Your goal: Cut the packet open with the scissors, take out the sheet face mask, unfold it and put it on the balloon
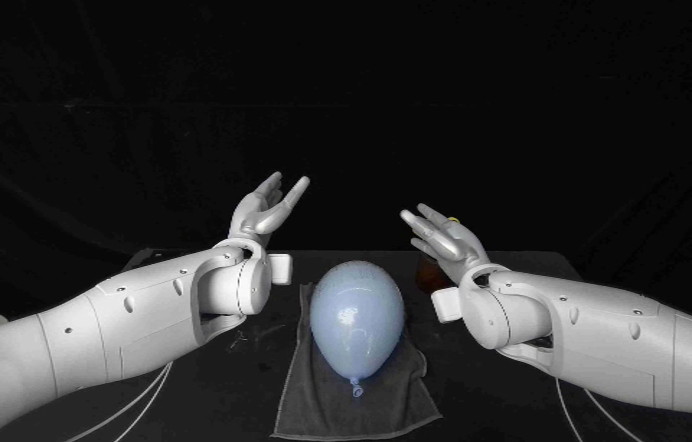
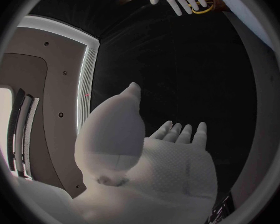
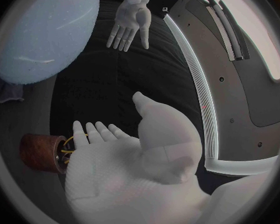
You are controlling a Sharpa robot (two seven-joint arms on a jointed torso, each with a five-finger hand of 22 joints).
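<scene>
Head view, with the two wrist views. The pale blue balloon (image 1: 356, 312) lay lengthwise at the middle of the black table (image 1: 476, 402). It rested on a grey towel (image 1: 310, 392), with its knotted end at 6 o'clock, towards the robot. The left hand (image 1: 267, 214) was raised off the table at 10 o'clock from the balloon, its fingers spread and holding nothing. The right hand (image 1: 444, 237) was raised at 2 o'clock from the balloon, likewise spread and empty. The two palms were turned roughly towards each other across the balloon, and neither touched it. A brown cup (image 3: 40, 152) stood just beyond the right hand's fingertips, with yellow loops (image 3: 68, 145) rising from it. Their nature could not be told.
</scene>
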